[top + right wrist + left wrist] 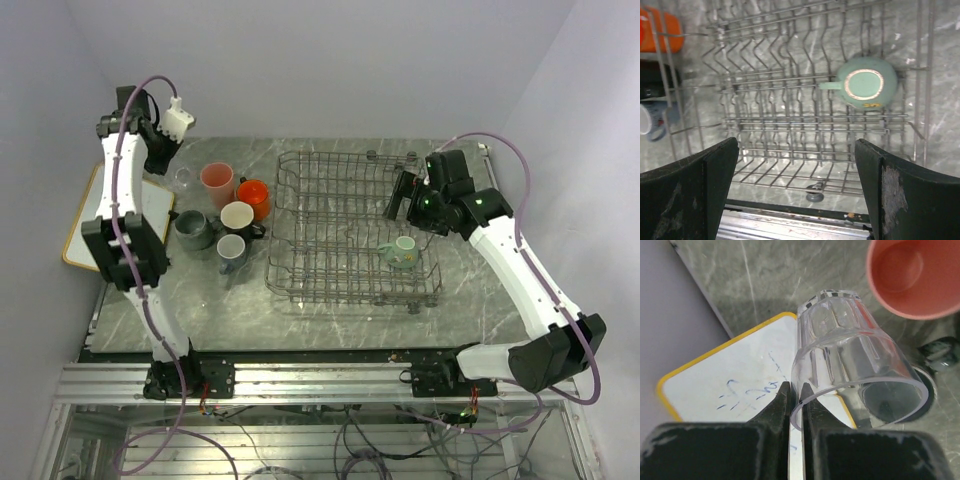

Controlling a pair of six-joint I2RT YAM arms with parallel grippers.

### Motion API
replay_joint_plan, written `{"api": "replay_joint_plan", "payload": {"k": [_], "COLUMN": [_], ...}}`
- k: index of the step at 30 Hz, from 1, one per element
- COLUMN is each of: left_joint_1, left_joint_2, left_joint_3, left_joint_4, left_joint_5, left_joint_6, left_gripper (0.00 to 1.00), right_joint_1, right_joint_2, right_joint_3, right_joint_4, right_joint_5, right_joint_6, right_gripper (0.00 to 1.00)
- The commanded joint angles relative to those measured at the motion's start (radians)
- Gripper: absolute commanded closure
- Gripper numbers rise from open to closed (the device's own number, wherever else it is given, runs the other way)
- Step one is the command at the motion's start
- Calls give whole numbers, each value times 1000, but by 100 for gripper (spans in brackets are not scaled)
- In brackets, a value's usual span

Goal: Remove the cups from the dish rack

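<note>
Light even and diffuse, from above; shadows soft. Left wrist view: left gripper (795, 392) dark, slightly soft-focused; clear glass (855, 365) pinched at its tips carries bright rim glare. Right wrist view: right gripper (796, 145) blurred at frame bottom, dish rack (790, 120) beyond it sharp.

Nothing legible: blue handwriting on the white board (740, 385) beside the clear glass (855, 355) is unreadable scribble, as is the mark under the mint-green mug (866, 84).
</note>
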Motion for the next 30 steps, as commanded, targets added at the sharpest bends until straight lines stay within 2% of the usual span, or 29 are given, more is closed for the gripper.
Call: {"api": "replay_joint_plan", "payload": {"k": [1,9,14,19,30], "left_joint_1": [1,-49,-78,-81,-59], "left_joint_2": [149,340,407,423,458], "left_joint_3": [110,223,268,251,247], "left_joint_4": [-74,-54,-34,-6,23], "left_joint_5": [-105,-140,-134,-113,-130], "left_joint_6": [-36,-68,-81,-62,-30], "left_gripper": [93,93,93,92,66], "right_joint_1": [-7,-8,-11,-20,-30], "right_joint_2": [-22,-18,14,71,161], "right_joint_3": [-37,-82,-129,-159,-169], "right_joint_4": [-30,-30,-4,48,107], "right_joint_5": [108,174,202,174,156], "right_joint_6": [-27,-29,-32,-39,-59], "right_gripper": [0,0,0,0,0]}}
